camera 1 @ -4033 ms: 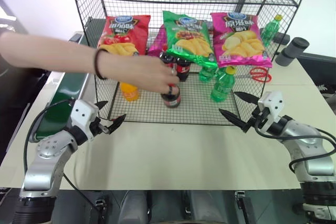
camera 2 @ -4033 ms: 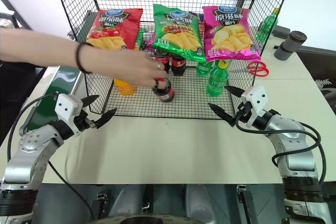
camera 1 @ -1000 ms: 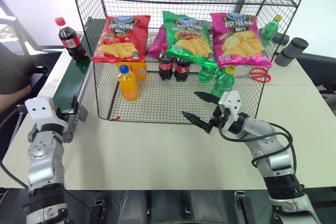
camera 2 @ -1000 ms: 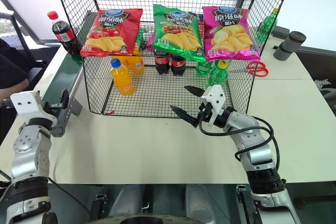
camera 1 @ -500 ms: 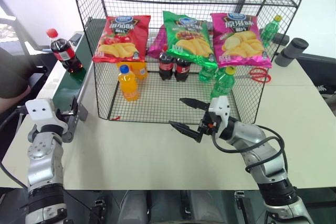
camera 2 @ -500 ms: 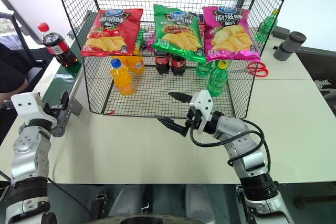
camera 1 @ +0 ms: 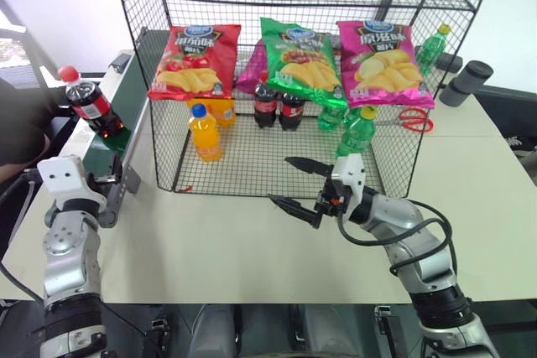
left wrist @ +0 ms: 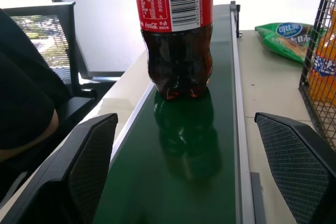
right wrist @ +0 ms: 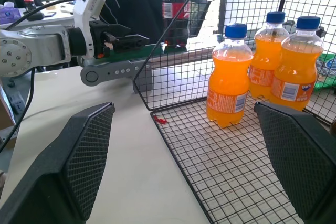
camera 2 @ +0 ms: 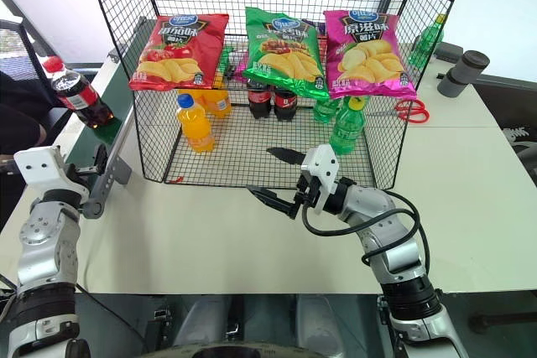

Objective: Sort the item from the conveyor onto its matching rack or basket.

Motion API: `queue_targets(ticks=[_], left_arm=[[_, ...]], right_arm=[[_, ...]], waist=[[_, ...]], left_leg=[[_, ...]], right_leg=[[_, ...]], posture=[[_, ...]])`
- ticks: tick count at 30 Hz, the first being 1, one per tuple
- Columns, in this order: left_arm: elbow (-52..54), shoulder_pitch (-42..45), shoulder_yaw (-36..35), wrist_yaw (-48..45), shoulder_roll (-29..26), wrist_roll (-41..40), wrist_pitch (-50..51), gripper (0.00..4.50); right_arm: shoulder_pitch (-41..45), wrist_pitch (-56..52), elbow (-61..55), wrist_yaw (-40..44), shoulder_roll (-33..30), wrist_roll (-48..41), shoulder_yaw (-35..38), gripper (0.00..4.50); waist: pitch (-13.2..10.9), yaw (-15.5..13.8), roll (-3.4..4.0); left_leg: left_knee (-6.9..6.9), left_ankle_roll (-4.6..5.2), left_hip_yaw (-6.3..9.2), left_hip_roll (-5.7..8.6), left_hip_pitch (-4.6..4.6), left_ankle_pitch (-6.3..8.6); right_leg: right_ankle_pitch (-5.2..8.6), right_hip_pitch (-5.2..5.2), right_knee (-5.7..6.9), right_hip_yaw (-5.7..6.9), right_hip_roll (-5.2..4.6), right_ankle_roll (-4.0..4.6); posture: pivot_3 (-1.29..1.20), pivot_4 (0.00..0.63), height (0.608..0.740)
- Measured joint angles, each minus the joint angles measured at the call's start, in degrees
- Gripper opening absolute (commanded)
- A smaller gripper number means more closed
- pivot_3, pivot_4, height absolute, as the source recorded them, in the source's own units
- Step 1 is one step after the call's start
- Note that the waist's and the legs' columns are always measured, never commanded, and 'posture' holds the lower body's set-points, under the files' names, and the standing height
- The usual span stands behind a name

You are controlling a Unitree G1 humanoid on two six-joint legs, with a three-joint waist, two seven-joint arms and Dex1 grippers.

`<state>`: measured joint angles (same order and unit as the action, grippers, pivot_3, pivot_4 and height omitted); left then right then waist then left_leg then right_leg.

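The small plastic bottle of dark cola with a red cap and red label (camera 1: 86, 103) stands upright on the long dark green conveyor belt with grey rails (left wrist: 181, 166), just ahead of the left gripper (left wrist: 194, 169), whose jaws stand wide and empty. Full and top-heavy, with smooth, likely slippery walls, it is probably best gripped low around its stiff lower body, under the label. The right gripper (camera 2: 277, 176) hangs spread and empty at the front edge of the black wire-mesh rack (camera 2: 252, 144).

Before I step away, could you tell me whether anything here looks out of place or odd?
One thing stands out: a pair of red-handled scissors lies on the table beside the wire rack, among snacks and drinks. The cola bottle stands upright on the conveyor, nothing spilled.
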<state>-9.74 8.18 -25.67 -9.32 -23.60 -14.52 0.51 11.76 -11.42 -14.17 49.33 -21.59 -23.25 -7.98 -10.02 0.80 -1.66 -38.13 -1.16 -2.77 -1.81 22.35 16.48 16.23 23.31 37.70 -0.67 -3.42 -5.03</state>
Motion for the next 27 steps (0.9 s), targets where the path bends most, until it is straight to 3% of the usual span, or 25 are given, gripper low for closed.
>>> queue_targets(ticks=[25, 27], left_arm=[[-1.32, 0.53, -0.56, 3.96, -0.85, 0.31, -1.12, 4.5], [-1.32, 0.53, -0.68, 4.18, -0.86, 0.28, -1.09, 3.95]], right_arm=[[0.45, -0.15, 0.0, -0.13, 0.16, 0.28, -0.55, 4.44], [0.46, -0.15, 0.0, -0.15, 0.16, 0.49, -0.58, 4.5]], waist=[[0.0, -0.02, 0.0], [0.0, -0.02, 0.0]], left_leg=[[0.0, 0.0, 0.0, 0.0, 0.0, 0.0], [0.0, 0.0, 0.01, 0.0, 0.0, 0.0]], right_leg=[[0.0, 0.0, 0.0, 0.01, -0.01, 0.0], [0.0, 0.0, -0.01, 0.01, -0.02, 0.0]], posture=[[0.0, 0.15, 0.74], [0.0, 0.15, 0.74]])
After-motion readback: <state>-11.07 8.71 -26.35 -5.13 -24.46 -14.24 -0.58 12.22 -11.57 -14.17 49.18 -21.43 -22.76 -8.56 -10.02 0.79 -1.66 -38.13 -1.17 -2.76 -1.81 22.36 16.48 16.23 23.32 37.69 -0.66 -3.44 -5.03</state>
